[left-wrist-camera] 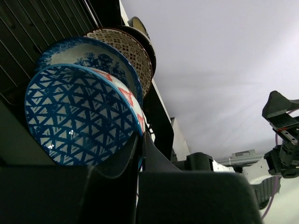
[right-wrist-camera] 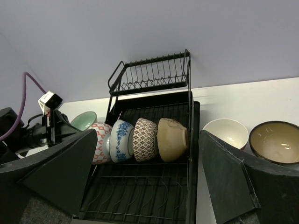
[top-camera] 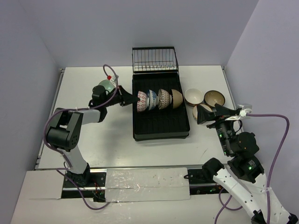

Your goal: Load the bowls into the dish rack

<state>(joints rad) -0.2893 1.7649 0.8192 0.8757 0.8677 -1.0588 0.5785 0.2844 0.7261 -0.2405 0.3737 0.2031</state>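
The table (top-camera: 93, 140) carries the rack (top-camera: 161, 128), a black tray with a wire basket (top-camera: 155, 59) at its far end. The left gripper (top-camera: 130, 98) reaches in over the rack's left edge, clenched on the rim of the red bowl (top-camera: 141, 101), whose inside shows a blue lattice in the left wrist view. The right gripper (top-camera: 208, 113) hangs just right of the rack, fingers spread wide and grasping nothing, above a half-hidden bowl (top-camera: 198, 111). Four bowls stand on edge in a row across the tray: the red bowl leftmost, then the blue bowl (top-camera: 152, 99), the brown bowl (top-camera: 163, 98) and the tan bowl (top-camera: 176, 98). Upright on the table right of the rack sit a white bowl (top-camera: 193, 96) and a dark-rimmed bowl (top-camera: 214, 98); a green bowl (top-camera: 105, 86) sits left of the rack.
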